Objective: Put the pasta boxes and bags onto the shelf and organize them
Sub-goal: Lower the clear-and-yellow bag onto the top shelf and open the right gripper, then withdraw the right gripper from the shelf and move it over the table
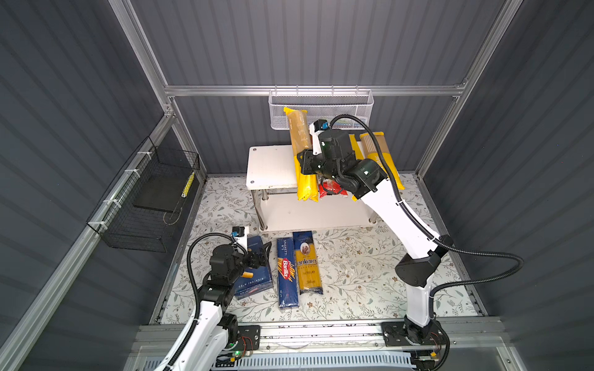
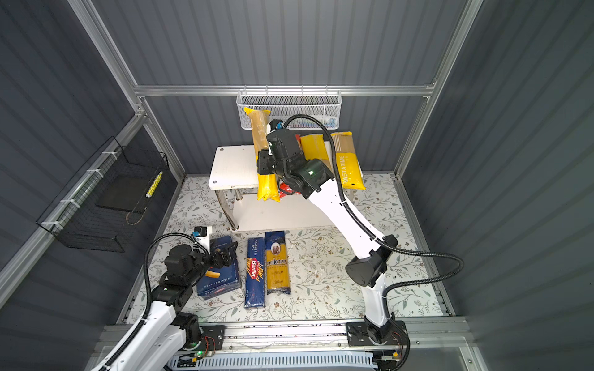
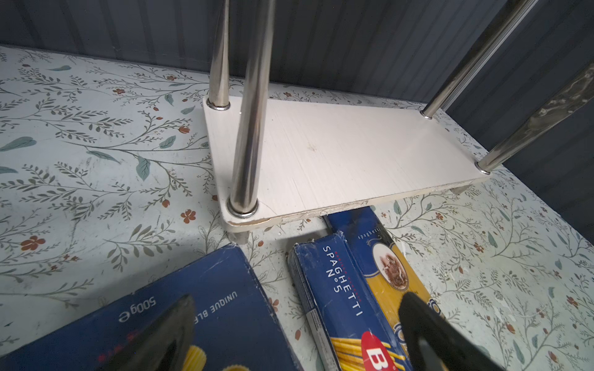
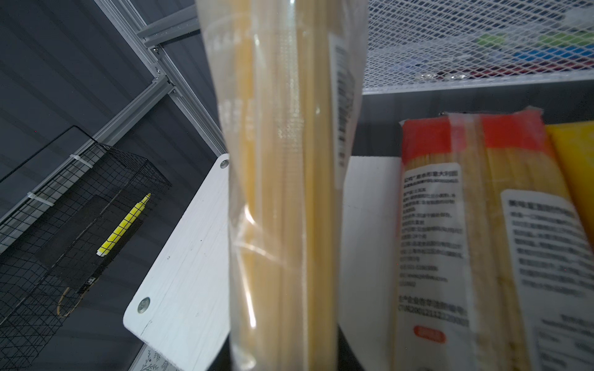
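**Four bags up at the shelf, three items on the table**

The white two-tier shelf (image 1: 270,167), chrome-legged, stands at the back. Before it on the table (image 1: 353,273) lie two dark blue boxes, the wide rigatoni box (image 1: 257,284) and the narrow spaghetti box (image 1: 287,273), then the navy-and-yellow ankara bag (image 1: 308,263). Of five bags, three rest on the top tier: the red-and-clear bag (image 1: 332,189), the plain yellow bag (image 2: 315,147) and the PASTATIME bag (image 2: 348,163). The right gripper (image 1: 304,162) clamps the yellow-and-clear bag (image 1: 299,128), tilted over that tier. The left gripper (image 1: 263,253) hangs spread above the rigatoni box.

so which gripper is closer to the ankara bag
Left. The left gripper hovers over the rigatoni box near the ankara bag; the right gripper grips a yellow bag above the shelf.
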{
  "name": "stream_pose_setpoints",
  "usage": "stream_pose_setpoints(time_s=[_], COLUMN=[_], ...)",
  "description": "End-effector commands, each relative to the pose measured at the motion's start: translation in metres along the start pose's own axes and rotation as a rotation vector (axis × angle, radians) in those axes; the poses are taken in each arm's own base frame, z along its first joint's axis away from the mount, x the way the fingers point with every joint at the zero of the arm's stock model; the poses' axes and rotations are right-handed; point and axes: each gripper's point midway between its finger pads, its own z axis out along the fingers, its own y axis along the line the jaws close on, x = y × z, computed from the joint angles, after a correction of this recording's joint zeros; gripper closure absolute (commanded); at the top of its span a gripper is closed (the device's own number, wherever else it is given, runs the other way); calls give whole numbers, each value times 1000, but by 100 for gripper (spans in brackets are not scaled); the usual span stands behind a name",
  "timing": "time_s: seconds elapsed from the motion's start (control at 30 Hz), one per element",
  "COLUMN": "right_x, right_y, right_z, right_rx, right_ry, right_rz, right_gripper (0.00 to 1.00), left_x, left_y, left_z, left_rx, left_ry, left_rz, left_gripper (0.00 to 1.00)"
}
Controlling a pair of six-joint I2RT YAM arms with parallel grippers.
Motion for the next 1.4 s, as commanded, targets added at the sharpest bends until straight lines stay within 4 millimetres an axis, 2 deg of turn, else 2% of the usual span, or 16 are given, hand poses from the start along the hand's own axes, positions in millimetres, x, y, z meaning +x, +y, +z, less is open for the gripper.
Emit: stream_pose_setpoints(time_s=[0.0,0.13,0.33,0.43,0.6,0.73,0.83,1.0,1.13,1.27,1.37], right_x=[-35,-39,-46,-51,-60,-68,-69,-47,-14,23,47], right_y=[-2,-2,1,1,4,13,24,38,52,55,59], right_z=[-1,-2,-7,-10,-16,-29,-50,-93,-126,-147,-155], right_rx=[4,2,-9,-12,-22,-73,-127,-153,-221,-269,-309], right_ry=[-135,-148,-174,-193,-223,-234,-210,-148,-81,-8,37], right_rz=[30,36,53,61,62,60,36,-88,-164,-164,-158], right_gripper=[83,82,73,60,50,48,49,50,50,51,52], left_x=[-3,-3,-3,-3,-3,-3,-3,-3,-3,-4,-3], left_y=[1,1,1,1,1,1,1,1,1,1,1], left_z=[-1,-1,-1,-1,0,0,-1,-2,-2,-2,-2], left_rx=[-9,-9,-7,-9,-9,-8,-8,-9,-11,-12,-12], left_ry=[-6,-5,-7,-6,-4,-4,-6,-10,-12,-13,-11], left_rz=[-10,-10,-10,-10,-9,-11,-9,-9,-11,-11,-10], left_gripper=[0,0,0,1,0,0,0,0,0,0,0])
